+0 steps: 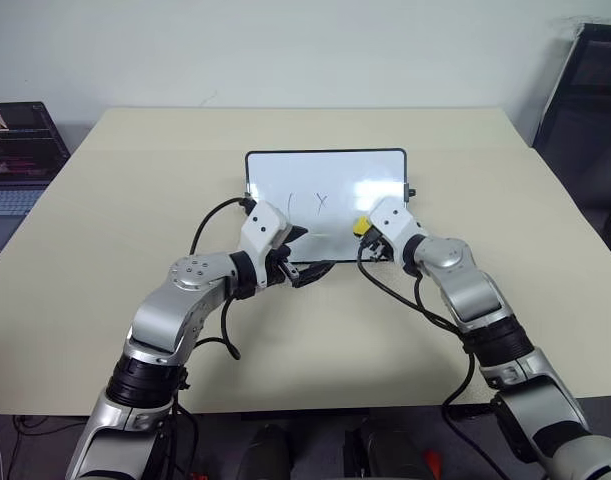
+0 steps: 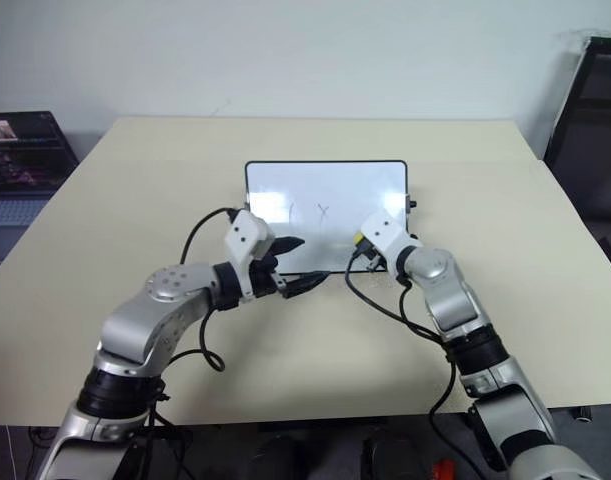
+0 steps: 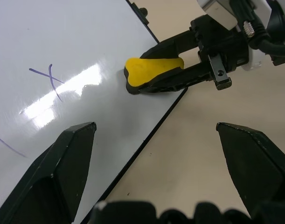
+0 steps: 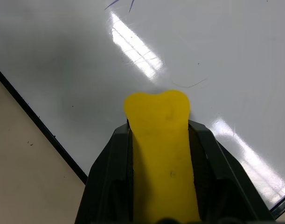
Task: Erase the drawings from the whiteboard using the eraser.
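Note:
The whiteboard (image 1: 330,178) lies flat on the beige table, black-framed. The drawings are thin strokes on its middle: a curved line (image 1: 288,203) and an X (image 1: 322,201), the X (image 3: 51,81) also showing in the left wrist view. My right gripper (image 1: 365,232) is shut on the yellow eraser (image 1: 360,226), whose tip (image 4: 157,109) rests on the board near its near right corner, to the right of the X. My left gripper (image 1: 303,254) is open at the board's near edge, with nothing between its fingers (image 3: 63,168).
A laptop (image 1: 15,160) sits on a stand off the table's left side. A black chair (image 1: 585,110) stands past the table's right corner. Bare tabletop (image 1: 115,200) surrounds the board. Black cables (image 1: 210,225) loop from both wrists.

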You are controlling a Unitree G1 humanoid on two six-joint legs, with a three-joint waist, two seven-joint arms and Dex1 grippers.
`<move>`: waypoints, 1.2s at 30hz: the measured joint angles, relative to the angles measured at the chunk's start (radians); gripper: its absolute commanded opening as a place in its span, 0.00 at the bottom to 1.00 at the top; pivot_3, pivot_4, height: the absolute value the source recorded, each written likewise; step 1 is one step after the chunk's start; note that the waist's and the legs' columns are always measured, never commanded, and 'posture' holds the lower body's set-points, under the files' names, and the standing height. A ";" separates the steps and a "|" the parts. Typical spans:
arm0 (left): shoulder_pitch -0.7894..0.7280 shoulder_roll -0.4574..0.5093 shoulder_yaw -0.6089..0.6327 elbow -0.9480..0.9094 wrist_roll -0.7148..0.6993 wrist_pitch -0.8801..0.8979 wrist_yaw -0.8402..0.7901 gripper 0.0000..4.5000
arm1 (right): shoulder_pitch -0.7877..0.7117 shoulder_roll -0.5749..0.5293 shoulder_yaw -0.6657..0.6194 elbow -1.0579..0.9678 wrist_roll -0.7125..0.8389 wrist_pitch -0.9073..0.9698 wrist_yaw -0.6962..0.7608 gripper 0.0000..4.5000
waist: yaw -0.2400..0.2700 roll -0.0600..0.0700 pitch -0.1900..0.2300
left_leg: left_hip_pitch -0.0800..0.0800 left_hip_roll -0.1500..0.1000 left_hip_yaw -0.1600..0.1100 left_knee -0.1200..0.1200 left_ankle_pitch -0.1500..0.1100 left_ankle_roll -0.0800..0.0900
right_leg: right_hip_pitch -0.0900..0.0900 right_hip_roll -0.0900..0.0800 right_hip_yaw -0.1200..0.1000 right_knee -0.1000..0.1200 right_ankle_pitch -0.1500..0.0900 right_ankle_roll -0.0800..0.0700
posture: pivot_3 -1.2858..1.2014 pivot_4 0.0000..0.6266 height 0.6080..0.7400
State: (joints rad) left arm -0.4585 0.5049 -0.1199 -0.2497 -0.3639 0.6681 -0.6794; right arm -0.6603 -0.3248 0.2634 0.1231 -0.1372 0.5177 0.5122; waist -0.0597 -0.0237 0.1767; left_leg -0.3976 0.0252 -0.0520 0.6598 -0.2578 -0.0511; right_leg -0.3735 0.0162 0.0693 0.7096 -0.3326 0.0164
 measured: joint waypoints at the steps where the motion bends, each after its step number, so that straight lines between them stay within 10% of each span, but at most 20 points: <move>1: 0.001 0.000 0.000 0.000 0.000 -0.001 0.001 1.00 | 0.000 0.007 -0.012 0.001 0.003 -0.002 -0.013 0.27 | 0.001 0.000 0.000 | 0.000 0.000 0.000 0.000 0.000 0.000 | 0.000 0.000 0.000 0.000 0.000 0.000 | 0.52 0.24 1.00; 23: 0.022 -0.042 0.138 -0.011 0.036 0.052 0.239 1.00 | 0.328 0.030 -0.153 -0.480 0.184 0.034 -0.064 0.27 | 0.015 0.000 0.005 | -0.004 0.000 0.001 -0.015 0.000 -0.001 | -0.003 -0.002 0.000 -0.016 0.000 0.000 | 0.52 0.24 1.00; 36: 0.041 -0.032 0.144 -0.006 0.061 0.093 0.256 1.00 | 0.138 0.033 -0.022 -0.304 0.124 -0.100 -0.032 0.27 | 0.015 0.000 0.005 | -0.002 0.000 0.001 -0.014 0.000 -0.002 | -0.002 -0.001 -0.001 -0.014 0.000 0.000 | 0.52 0.24 1.00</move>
State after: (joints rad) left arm -0.4172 0.4726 0.0241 -0.2557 -0.3029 0.7608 -0.4232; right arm -0.5224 -0.2919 0.2412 -0.1806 -0.0133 0.4177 0.4804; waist -0.0451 -0.0239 0.1818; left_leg -0.4000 0.0252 -0.0512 0.6456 -0.2573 -0.0526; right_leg -0.3756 0.0148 0.0685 0.6956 -0.3326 0.0163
